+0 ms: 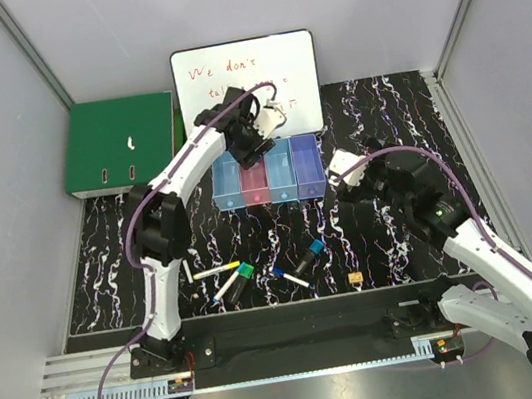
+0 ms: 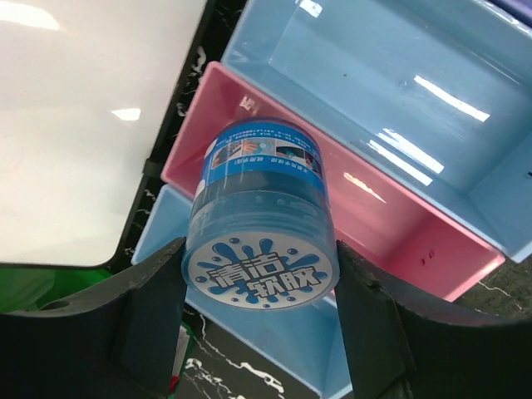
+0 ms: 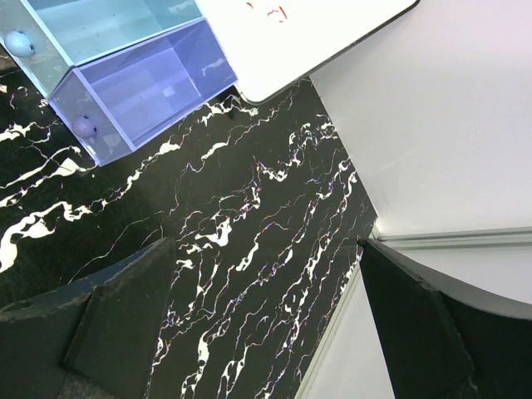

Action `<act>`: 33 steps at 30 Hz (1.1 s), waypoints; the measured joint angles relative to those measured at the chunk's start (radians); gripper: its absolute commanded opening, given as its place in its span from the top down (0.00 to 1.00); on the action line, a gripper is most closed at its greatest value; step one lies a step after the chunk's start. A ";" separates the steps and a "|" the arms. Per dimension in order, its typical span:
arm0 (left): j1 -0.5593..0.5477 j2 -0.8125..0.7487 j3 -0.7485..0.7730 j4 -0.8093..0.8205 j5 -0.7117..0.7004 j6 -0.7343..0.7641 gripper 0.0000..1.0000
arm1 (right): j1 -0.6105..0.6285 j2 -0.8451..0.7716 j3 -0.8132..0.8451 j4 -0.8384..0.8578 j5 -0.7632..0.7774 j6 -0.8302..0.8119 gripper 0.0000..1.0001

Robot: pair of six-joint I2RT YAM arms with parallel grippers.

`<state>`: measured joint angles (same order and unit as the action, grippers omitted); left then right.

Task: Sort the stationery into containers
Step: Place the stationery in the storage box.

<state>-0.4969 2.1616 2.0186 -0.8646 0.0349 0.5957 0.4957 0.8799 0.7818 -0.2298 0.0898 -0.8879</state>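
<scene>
**Item:** stubby cylinder (image 2: 262, 208). Translucent blue body, blue printed label band w/ small pics round the far end. Silver-white round cap is facing the wrist cam, showing a blue splash logo w/ white Chinese chars. It is lying tilted, cap end nearest the cam.

**Hold:** left gripper (image 2: 259, 303) is grasping it, black fingers (image 2: 154, 312) pressing either side of the cap end.

**Loc.:** it is hanging over the pink bin (image 2: 391, 224), toward that bin's 12 o'clock end. Its lower edge is overlapping the outer light-blue bin (image 2: 162, 237). Can't tell whether it is touching either.

**Row:** going 9 to 3 o'clock, the containers are running outer light-blue, pink, inner light-blue bin (image 1: 280, 175), purple bin (image 1: 307, 167).

**Loose stock:** markers and pens (image 1: 244, 272) are lying at 6 o'clock of the row. A tiny yellow piece (image 1: 356, 276) is sitting at 5 o'clock.

**Other tool:** right gripper (image 3: 266, 307) is hovering w/ jaws spread wide, nothing between them, over the black marbled table (image 1: 385, 120) at 4 o'clock of the purple bin.

**Surrounds:** whiteboard (image 1: 246, 71) is standing at 12 o'clock of the row, green binder (image 1: 120, 142) at 10 o'clock.
</scene>
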 measured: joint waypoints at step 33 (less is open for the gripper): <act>-0.013 0.067 0.009 0.055 -0.033 0.005 0.13 | 0.000 -0.012 0.000 -0.001 0.000 -0.002 0.00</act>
<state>-0.5095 2.2288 2.0277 -0.8101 0.0021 0.6010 0.4957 0.8680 0.7815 -0.2306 0.0895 -0.8894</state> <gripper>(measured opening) 0.866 0.994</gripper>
